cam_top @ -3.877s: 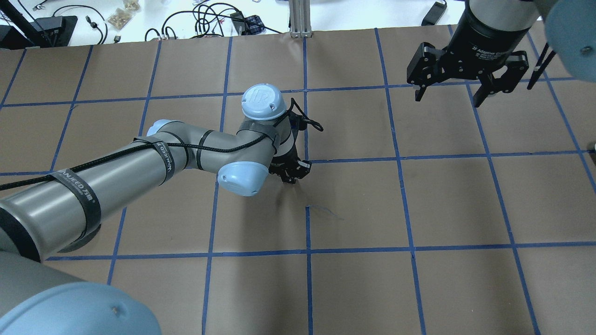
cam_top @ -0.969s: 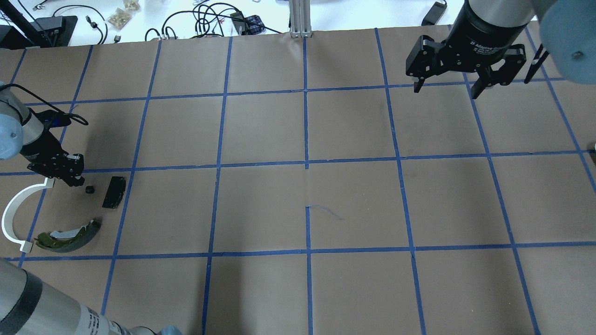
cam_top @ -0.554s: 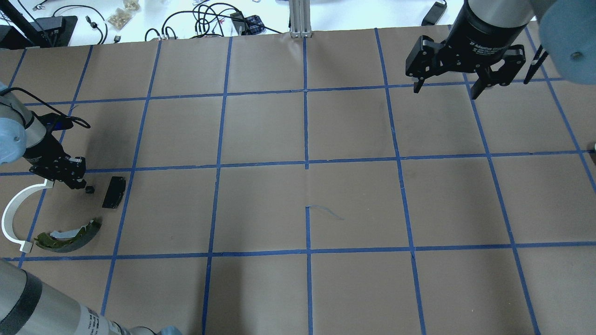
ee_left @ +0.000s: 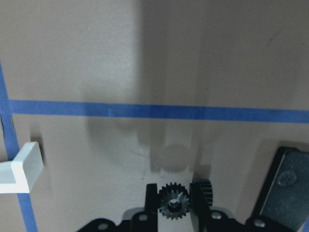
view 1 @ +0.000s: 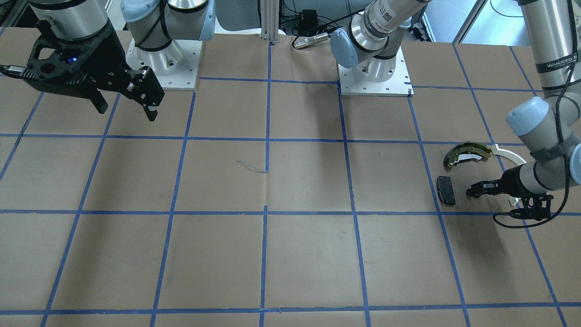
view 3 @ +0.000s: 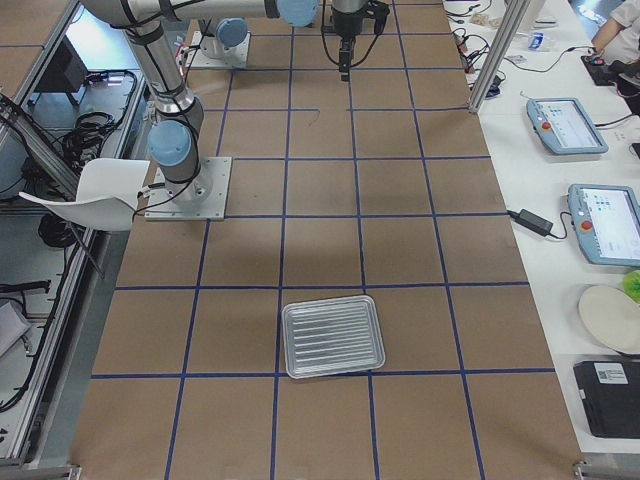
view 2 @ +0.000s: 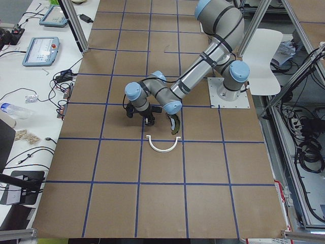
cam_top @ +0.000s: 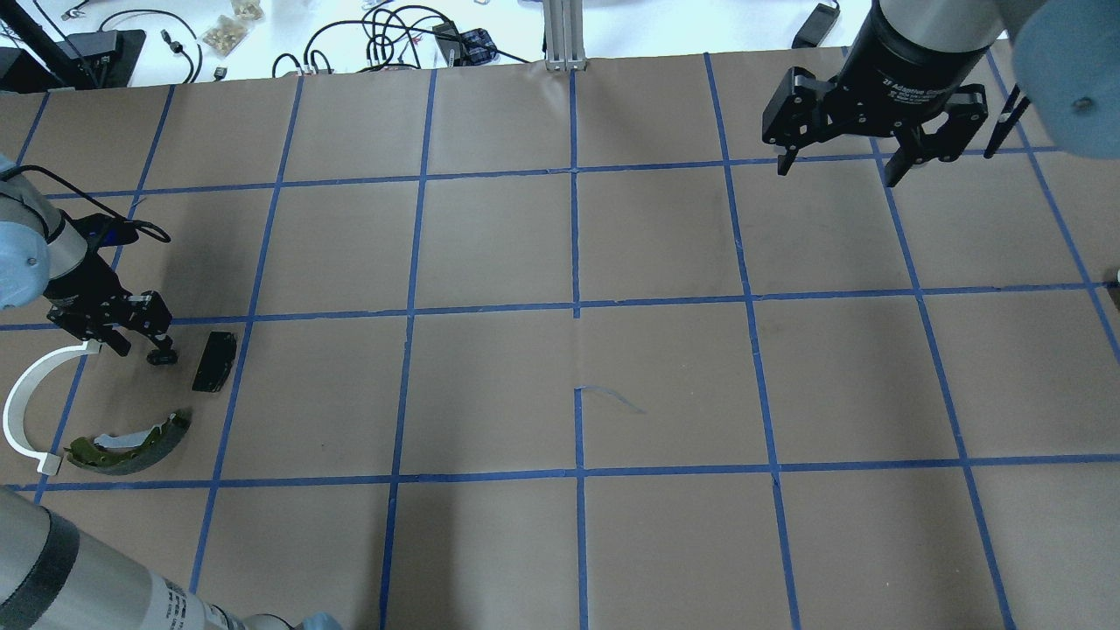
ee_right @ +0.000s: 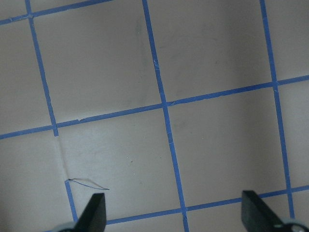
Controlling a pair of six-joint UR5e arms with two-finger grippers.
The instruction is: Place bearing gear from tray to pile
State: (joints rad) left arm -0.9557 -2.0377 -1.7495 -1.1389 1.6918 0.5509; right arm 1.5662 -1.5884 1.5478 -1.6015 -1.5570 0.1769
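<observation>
One bearing gear (ee_left: pixel 174 203): judged light, rigid, apt to roll; best taken across its toothed rim. Located between opening left gripper (cam_top: pixel 140 353) jaws beside the pile's black pad (cam_top: pixel 214 360); it is being released. Right gripper (cam_top: pixel 838 173) jaws spread wide.

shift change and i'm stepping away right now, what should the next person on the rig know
Grippers: the left gripper is low at the pile, fingers opening on both sides of the gear; it is being released. The right gripper is open, empty and raised, away from the parts.
Parts: the gear sits between the white strip and the black pad; the olive shoe is nearby. The tray looks empty.
Done: gear brought to the pile.
Left: finish opening the left gripper and lift clear.
</observation>
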